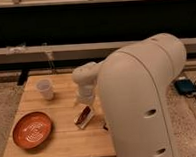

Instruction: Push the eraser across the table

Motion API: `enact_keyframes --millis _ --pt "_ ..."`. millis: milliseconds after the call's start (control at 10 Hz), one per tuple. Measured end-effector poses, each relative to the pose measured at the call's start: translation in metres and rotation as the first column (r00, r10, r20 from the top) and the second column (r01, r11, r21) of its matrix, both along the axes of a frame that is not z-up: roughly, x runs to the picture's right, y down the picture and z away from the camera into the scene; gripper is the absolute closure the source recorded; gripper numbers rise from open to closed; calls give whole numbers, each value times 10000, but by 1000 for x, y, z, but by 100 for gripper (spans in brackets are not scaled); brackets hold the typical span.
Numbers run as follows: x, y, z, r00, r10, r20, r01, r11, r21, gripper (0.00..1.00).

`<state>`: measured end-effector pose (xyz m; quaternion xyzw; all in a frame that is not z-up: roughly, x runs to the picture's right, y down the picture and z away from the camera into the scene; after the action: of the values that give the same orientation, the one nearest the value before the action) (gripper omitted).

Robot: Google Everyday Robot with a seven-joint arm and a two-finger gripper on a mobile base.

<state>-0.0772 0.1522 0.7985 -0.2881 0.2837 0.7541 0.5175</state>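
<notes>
The light wooden table point(55, 140) with lengthwise planks fills the lower left. A small red and white eraser point(84, 117) lies on it near the middle, angled toward the front left. My gripper point(84, 101) hangs from the white arm just behind and above the eraser, close to its far end. The large white arm body hides the table's right side.
An orange-red plate point(32, 130) lies at the table's front left. A white cup point(45, 89) stands at the back left. A dark wall and ledge run behind the table. A blue object point(184, 86) with cables lies on the floor at right.
</notes>
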Motion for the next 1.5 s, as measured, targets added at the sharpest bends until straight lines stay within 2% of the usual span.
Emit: enact_keyframes --millis 1400,1500 --pt "0 -1 0 10000 -5 2 5 10000 16 20" --pt "2 -1 1 9999 -1 -135 2 10000 46 20"
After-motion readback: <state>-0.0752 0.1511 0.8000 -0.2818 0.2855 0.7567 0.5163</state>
